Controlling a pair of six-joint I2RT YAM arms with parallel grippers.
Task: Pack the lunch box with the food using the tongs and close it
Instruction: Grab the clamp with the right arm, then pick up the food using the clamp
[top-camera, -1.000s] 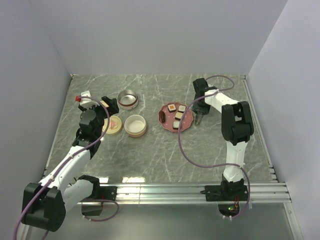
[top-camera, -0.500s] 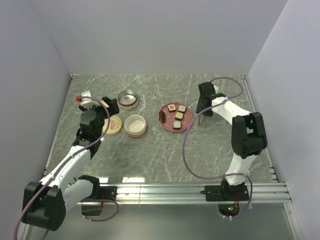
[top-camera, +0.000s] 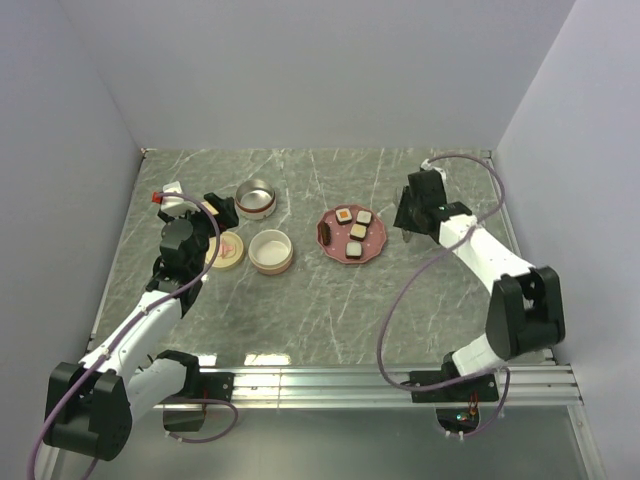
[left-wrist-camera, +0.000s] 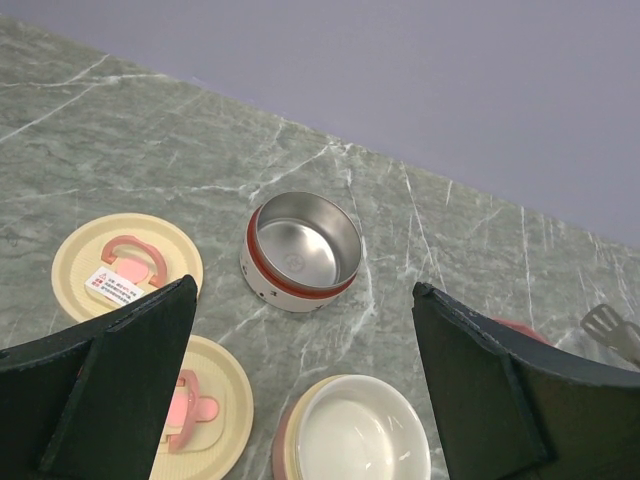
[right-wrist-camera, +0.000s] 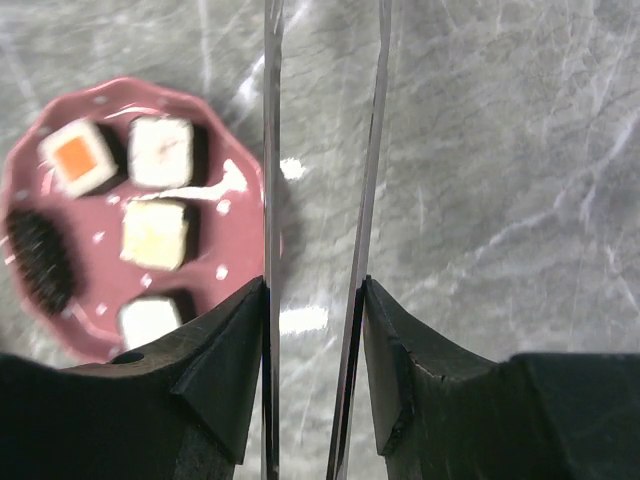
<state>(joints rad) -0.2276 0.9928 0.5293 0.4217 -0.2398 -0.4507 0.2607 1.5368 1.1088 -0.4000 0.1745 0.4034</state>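
Observation:
In the right wrist view my right gripper (right-wrist-camera: 315, 300) is shut on the tongs (right-wrist-camera: 270, 150). Its black fingers (right-wrist-camera: 225, 350) press the two thin metal arms from both sides, and the arms run forward past the right rim of the pink plate (right-wrist-camera: 100, 215). On the plate lies the food: an orange-topped piece (right-wrist-camera: 80, 157), white blocks (right-wrist-camera: 165, 152), a yellowish one (right-wrist-camera: 157, 232) and a dark brown oblong (right-wrist-camera: 40, 260). My left gripper (left-wrist-camera: 305, 400) hangs open and empty above the lunch box parts, a steel bowl (left-wrist-camera: 303, 250) and a cream bowl (left-wrist-camera: 355, 435).
Two cream lids with pink handles (left-wrist-camera: 125, 270) (left-wrist-camera: 200, 410) lie left of the bowls. From above, the plate (top-camera: 372, 240) is mid-table, the bowls (top-camera: 255, 197) (top-camera: 271, 251) are to its left, and walls close the table on three sides.
The right gripper has moved right and back from the plate's edge while its elbow swung out to the right. The left arm has stayed still.

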